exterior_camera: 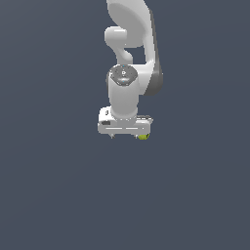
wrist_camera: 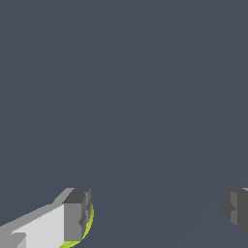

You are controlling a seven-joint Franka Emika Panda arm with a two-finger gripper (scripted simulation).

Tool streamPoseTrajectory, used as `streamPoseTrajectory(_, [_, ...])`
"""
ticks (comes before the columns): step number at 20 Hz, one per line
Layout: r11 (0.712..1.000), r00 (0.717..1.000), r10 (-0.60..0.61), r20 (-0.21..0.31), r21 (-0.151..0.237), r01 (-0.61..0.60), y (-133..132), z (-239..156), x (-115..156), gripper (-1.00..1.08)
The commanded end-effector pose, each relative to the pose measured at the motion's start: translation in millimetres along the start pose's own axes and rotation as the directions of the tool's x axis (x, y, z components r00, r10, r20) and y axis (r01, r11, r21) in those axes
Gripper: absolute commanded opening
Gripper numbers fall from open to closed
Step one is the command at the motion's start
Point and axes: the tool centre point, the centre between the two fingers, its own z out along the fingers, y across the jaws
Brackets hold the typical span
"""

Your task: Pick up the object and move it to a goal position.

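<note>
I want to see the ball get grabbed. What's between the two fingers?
Nothing: in the wrist view the gap is bare. The ball peeks from behind one finger, not between them.

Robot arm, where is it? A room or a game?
Probably a computer-made world, not a real room: the white robot arm and its gripper hang over flat grey ground beside a tiny yellow-green ball.

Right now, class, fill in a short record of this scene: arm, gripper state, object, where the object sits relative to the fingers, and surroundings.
arm: white Franka arm, pointing down
gripper: gripper open, fingers wide apart
object: small yellow-green ball
relation: ball beside one finger, mostly hidden behind it, not between the fingers; contact cannot be told
surroundings: plain dark grey background
</note>
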Motion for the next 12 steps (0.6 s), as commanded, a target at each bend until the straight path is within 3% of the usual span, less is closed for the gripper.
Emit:
streamPoseTrajectory(1, [1.000,1.000,0.000,0.000,0.000,0.000,0.0,0.0,0.0,1.00])
streamPoseTrajectory(12, [1.000,1.000,0.012,0.029,-0.006,-0.012,25.8,6.9,-3.4,1.00])
